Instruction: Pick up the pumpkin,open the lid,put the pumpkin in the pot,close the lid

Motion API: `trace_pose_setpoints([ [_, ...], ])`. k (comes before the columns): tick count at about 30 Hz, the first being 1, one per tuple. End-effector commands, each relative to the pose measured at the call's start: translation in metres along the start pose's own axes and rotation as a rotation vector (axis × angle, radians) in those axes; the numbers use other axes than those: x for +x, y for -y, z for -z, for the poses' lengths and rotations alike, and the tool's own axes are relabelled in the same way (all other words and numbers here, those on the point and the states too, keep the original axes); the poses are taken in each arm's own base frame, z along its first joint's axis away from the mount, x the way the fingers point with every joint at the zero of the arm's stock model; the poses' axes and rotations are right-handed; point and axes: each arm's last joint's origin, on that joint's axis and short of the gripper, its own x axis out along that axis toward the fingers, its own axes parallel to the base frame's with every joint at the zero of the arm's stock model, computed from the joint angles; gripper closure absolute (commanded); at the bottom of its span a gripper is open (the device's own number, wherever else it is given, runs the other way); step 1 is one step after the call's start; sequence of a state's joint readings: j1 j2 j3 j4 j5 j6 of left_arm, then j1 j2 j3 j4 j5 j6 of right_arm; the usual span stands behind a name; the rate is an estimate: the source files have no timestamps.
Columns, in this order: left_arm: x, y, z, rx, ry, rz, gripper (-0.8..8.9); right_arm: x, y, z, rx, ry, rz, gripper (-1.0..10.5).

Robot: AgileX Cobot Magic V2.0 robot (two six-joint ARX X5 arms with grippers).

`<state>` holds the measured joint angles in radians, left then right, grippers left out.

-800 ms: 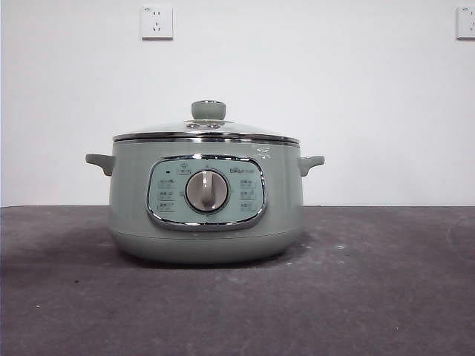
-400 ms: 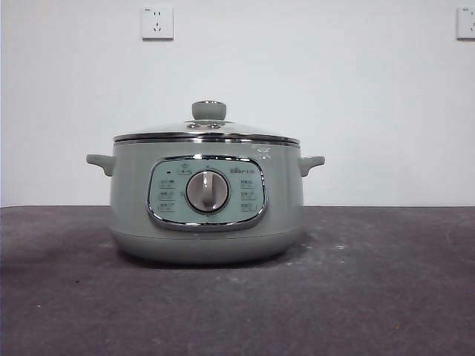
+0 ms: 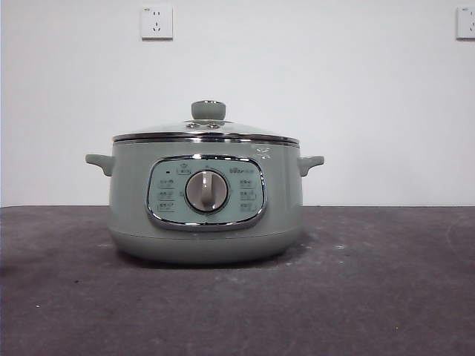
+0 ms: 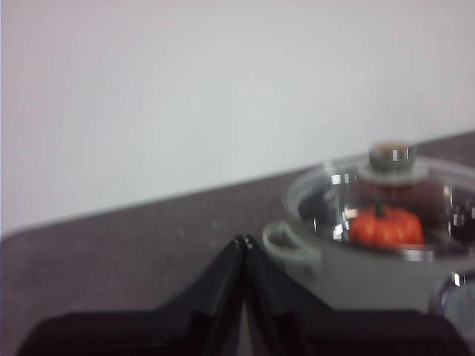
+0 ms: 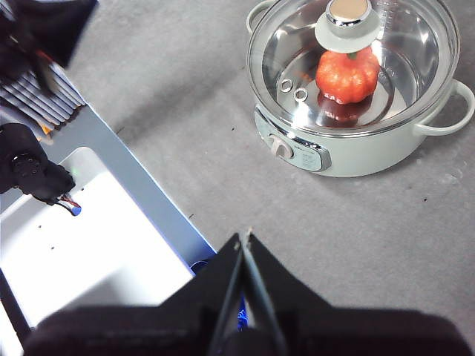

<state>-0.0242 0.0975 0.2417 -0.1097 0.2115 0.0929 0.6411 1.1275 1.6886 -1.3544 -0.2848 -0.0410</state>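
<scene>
The sage-green pot point(image 3: 206, 200) stands on the dark table with its glass lid point(image 3: 206, 132) closed on top. The orange pumpkin point(image 5: 346, 76) lies inside the pot under the lid point(image 5: 386, 52); it also shows in the left wrist view point(image 4: 386, 225). My left gripper point(image 4: 243, 241) is shut and empty, held to one side of the pot point(image 4: 371, 274). My right gripper point(image 5: 244, 236) is shut and empty, high above the table and away from the pot point(image 5: 356, 148). Neither arm shows in the front view.
A white wall with two sockets point(image 3: 156, 22) stands behind the table. In the right wrist view a grey-blue frame with a white surface point(image 5: 82, 245) lies beside the table, and another black arm part point(image 5: 30, 174) shows at its edge.
</scene>
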Motion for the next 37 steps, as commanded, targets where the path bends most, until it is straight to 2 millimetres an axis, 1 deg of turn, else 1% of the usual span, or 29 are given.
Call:
trace_pose_setpoints([
  [1,0.0,0.001,0.018,-0.024,-0.008,-0.011,8.17,-0.001,0.0,0.002,0.008,-0.013,0.001,9.5],
  [6,0.002,0.003,0.044,-0.032,-0.048,-0.011,8.17,-0.001,0.0,0.002,0.008,-0.013,0.001,9.5],
  [14,0.006,0.003,0.073,-0.057,-0.153,-0.028,8.17,-0.001,0.0,0.002,0.009,-0.014,0.001,9.5],
  [17,0.005,0.004,0.08,-0.083,-0.206,-0.026,8.17,-0.001,-0.001,0.002,0.008,-0.012,0.001,9.5],
  [37,0.005,0.004,0.079,-0.082,-0.203,-0.025,8.17,-0.002,-0.001,0.003,0.007,-0.009,0.001,9.5],
])
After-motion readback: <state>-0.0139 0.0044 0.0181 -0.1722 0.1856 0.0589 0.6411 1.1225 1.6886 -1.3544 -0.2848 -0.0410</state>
